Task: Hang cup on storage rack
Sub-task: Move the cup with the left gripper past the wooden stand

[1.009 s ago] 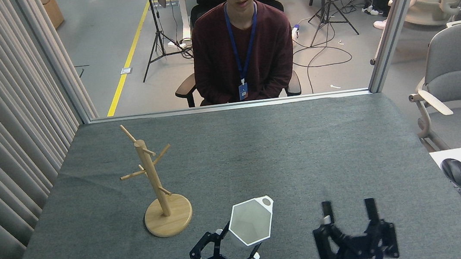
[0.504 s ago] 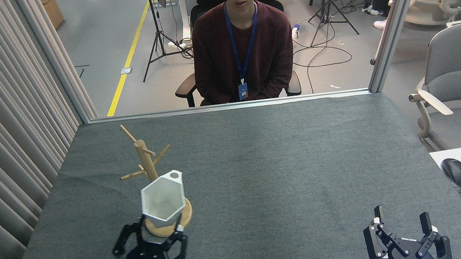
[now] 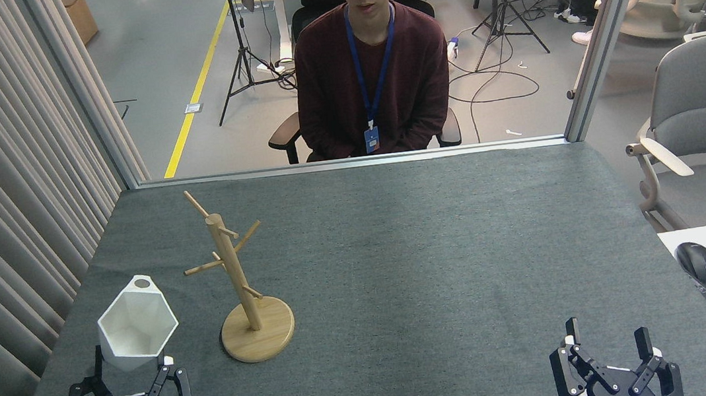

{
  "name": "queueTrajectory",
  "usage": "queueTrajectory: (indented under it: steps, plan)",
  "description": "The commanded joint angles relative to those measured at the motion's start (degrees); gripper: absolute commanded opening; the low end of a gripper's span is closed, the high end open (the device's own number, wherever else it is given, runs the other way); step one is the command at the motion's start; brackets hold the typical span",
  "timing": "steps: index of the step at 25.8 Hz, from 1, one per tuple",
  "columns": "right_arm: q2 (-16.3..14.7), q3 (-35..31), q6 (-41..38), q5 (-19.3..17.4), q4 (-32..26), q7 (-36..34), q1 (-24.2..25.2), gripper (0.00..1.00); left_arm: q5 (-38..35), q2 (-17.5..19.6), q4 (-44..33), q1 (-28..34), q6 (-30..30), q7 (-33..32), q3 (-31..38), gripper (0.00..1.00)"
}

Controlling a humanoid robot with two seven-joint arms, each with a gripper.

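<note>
- The left gripper (image 3: 128, 373) clamps the base of the white cup (image 3: 136, 322) between its jaws — mouth facing the camera, holed tab at the top of the rim, farthest from the jaws.
- The storage rack (image 3: 238, 284) stands to the right of those jaws, near but not touching the cup.
- Step in hand, by my reading: carrying the cup toward a peg.
- Next move calls for lining the tab's hole with a left-pointing peg, then sliding on.
- The right gripper (image 3: 603, 342) hangs well apart — jaws spread, empty.

Bright, even overhead light; soft faint shadows on the table (image 3: 399, 252). Sharp focus throughout, no glare, slight wide-angle bending of lines at the edges.
</note>
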Motion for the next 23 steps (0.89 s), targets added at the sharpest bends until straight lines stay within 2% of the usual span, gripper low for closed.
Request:
queueTrajectory:
  steps: [1, 6, 11, 23]
  plan:
    - [0.05, 0.06, 0.09, 0.00, 0.34, -0.02, 0.08, 0.98, -12.76, -3.87, 5.09, -2.90, 5.48, -0.87, 0.33, 0.39]
    - [0.05, -0.03, 0.18, 0.00, 0.69, -0.02, 0.08, 0.98, -18.74, -5.27, 7.81, -5.63, 6.54, -4.74, 1.92, 0.40]
    - [0.05, -0.03, 0.18, 0.00, 0.78, -0.02, 0.08, 0.98, -18.91, -5.36, 9.48, -6.77, 6.63, -6.41, 4.11, 0.39]
    - [0.05, -0.03, 0.18, 0.00, 0.78, -0.02, -0.10, 0.98, -19.70, -5.71, 8.51, -7.83, 6.54, -6.59, 3.67, 0.39]
